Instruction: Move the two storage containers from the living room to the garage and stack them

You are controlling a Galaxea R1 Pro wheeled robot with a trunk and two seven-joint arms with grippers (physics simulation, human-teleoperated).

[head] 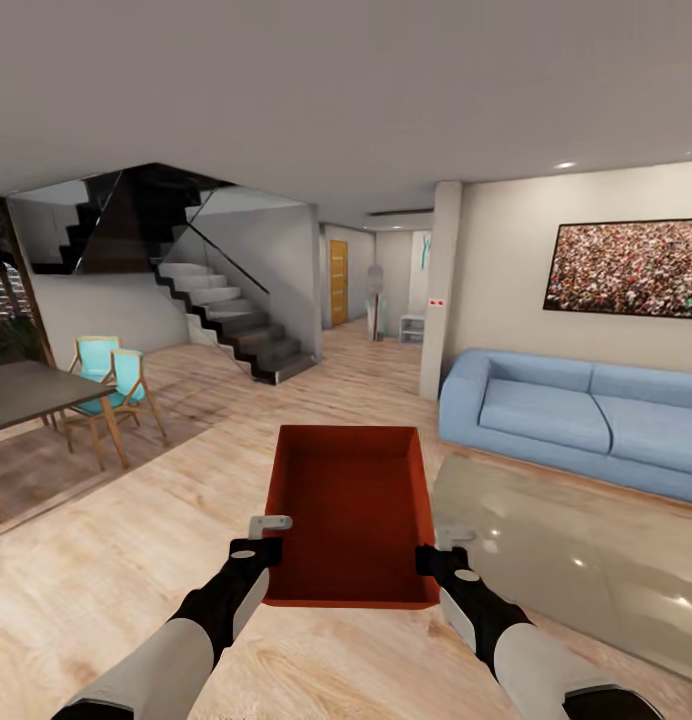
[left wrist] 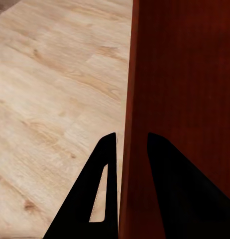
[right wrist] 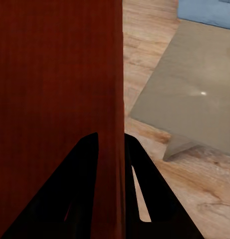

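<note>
One red-orange storage container [head: 351, 510] hangs in front of me above the living room's light wood plank floor [head: 116, 570], held level between both arms. My left gripper [head: 269, 523] is shut on its left wall [left wrist: 179, 99], one finger [left wrist: 102, 199] outside and one inside. On the opposite side, my right gripper [head: 448, 537] is shut on the right wall [right wrist: 60, 89], clamping the thin edge. The bin is open-topped and empty inside.
A blue sofa [head: 576, 415] stands at the right with a glass coffee table [head: 576, 550] before it. A dark dining table [head: 26, 395] and teal chairs [head: 116, 385] are at the left. A staircase [head: 226, 320] rises behind, beside a hallway with a wooden door [head: 338, 283].
</note>
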